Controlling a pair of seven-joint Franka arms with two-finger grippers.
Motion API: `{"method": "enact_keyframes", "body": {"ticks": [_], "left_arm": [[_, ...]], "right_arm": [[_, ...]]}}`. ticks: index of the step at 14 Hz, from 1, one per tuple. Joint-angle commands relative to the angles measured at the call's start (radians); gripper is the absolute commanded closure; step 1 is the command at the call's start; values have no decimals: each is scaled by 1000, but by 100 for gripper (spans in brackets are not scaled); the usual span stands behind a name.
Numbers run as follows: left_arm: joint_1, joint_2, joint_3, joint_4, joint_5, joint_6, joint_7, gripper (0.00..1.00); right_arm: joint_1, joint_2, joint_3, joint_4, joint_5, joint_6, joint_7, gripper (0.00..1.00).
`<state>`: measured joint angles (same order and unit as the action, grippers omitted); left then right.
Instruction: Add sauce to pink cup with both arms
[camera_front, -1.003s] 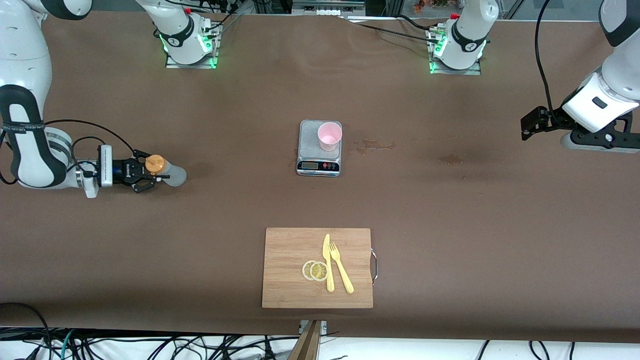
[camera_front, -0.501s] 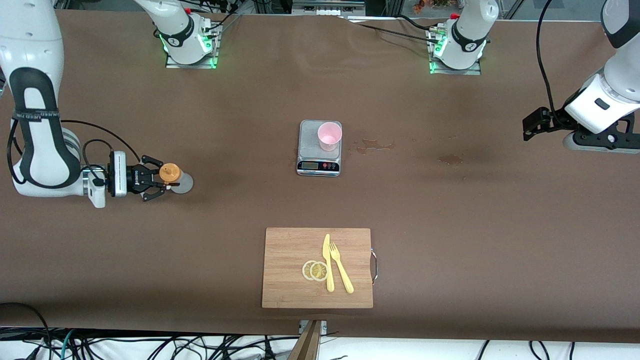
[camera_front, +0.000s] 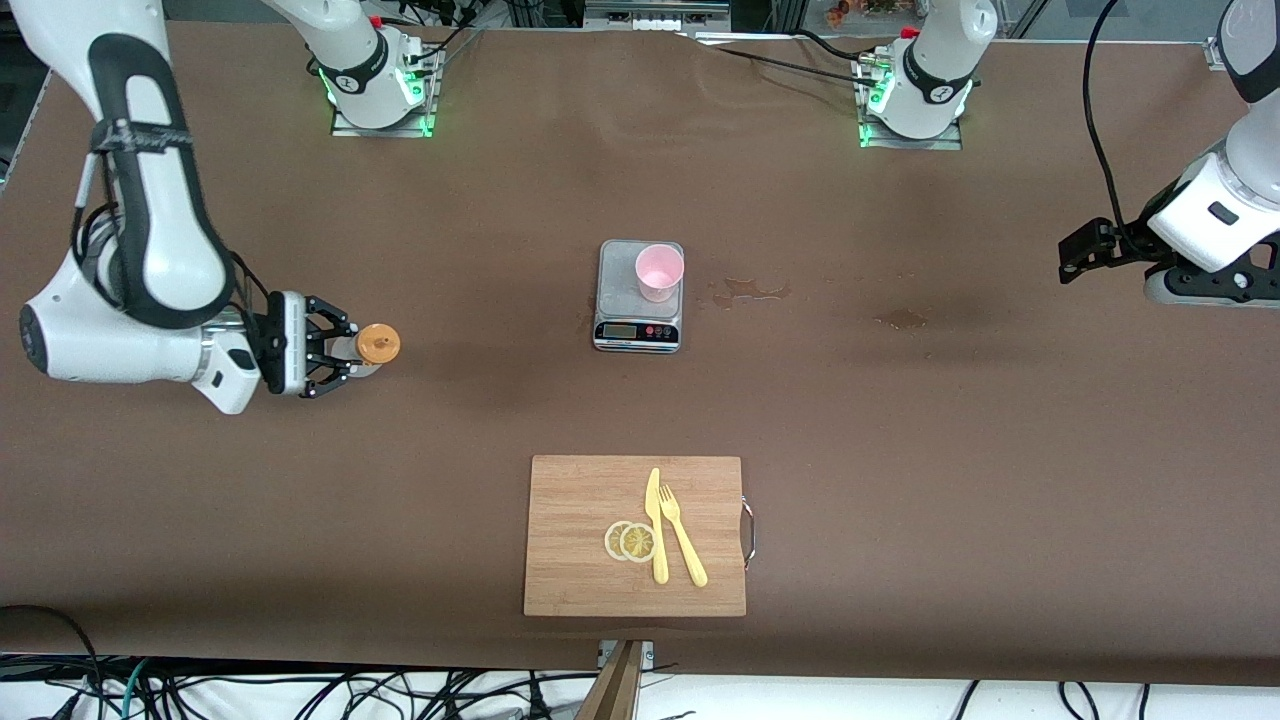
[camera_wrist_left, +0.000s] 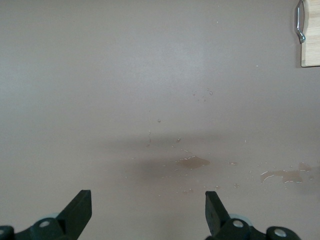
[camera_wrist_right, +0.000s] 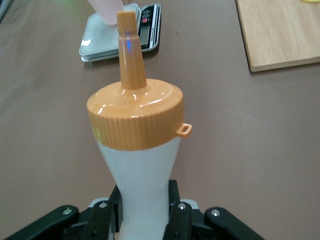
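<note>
Right gripper (camera_front: 335, 350) pinches the sauce (camera_front: 372, 346) over the right arm's end of the table — carry it level to the pink cup (camera_front: 659, 271) on the scale (camera_front: 639, 297). Left gripper (camera_wrist_left: 147, 215) waits, fingers spread.

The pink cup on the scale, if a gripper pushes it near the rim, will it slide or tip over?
The pink cup looks like thin plastic and seems empty, so it is probably very light. It tapers to a narrower base, so a push near the rim would more likely tip it than slide it. The scale has a smooth top plate, so a low push might make it skid.
</note>
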<state>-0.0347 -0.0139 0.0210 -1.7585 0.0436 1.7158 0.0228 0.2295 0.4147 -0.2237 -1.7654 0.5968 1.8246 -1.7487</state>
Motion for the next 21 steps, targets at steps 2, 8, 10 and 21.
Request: {"method": "enact_keyframes", "body": {"ticks": [2, 8, 10, 21], "left_arm": [[2, 8, 14, 7, 1, 40, 20, 0], [22, 9, 27, 4, -10, 42, 22, 0], [24, 11, 25, 2, -11, 41, 19, 0], [25, 14, 5, 7, -10, 39, 25, 0]], "right_arm": [[132, -79, -14, -20, -167, 33, 229, 80], [324, -85, -2, 32, -342, 19, 536, 79], [372, -76, 4, 47, -394, 4, 603, 79], [477, -7, 162, 145, -603, -165, 888, 79]]}}
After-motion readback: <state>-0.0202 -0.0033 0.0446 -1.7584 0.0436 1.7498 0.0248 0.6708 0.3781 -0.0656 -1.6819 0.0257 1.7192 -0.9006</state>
